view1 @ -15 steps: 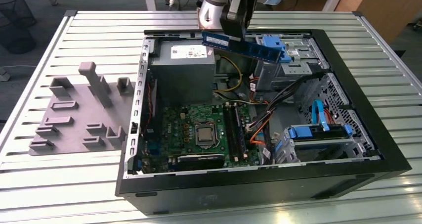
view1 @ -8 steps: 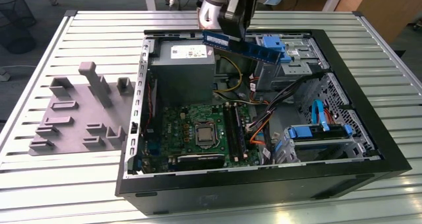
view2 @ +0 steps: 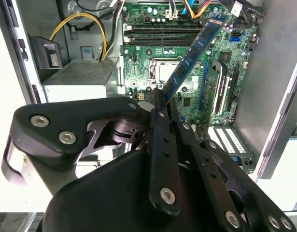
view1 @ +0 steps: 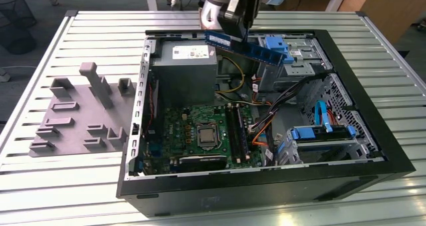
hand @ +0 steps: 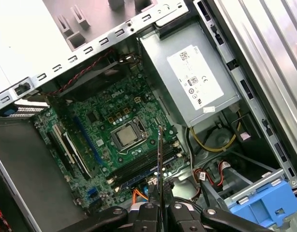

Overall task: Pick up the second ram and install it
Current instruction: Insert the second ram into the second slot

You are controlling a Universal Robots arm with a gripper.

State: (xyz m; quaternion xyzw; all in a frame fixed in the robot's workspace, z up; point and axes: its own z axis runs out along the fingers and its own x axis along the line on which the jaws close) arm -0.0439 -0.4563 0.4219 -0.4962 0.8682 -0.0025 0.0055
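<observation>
Slatted metal table point(view1: 100, 36) with an open computer case point(view1: 266, 191). Above it, the claw point(view1: 234, 32) pinches the middle of the blue ram stick point(view1: 253, 50): likely light, stiff, fragile; hold its edges.

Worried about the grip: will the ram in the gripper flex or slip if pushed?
Probably stiff: the second ram juts straight from the gripper without sagging. Likely light, being thin. It is held near its middle, but it might pivot under load.

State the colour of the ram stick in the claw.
Blue; the second ram shows best in the second wrist view.
</observation>
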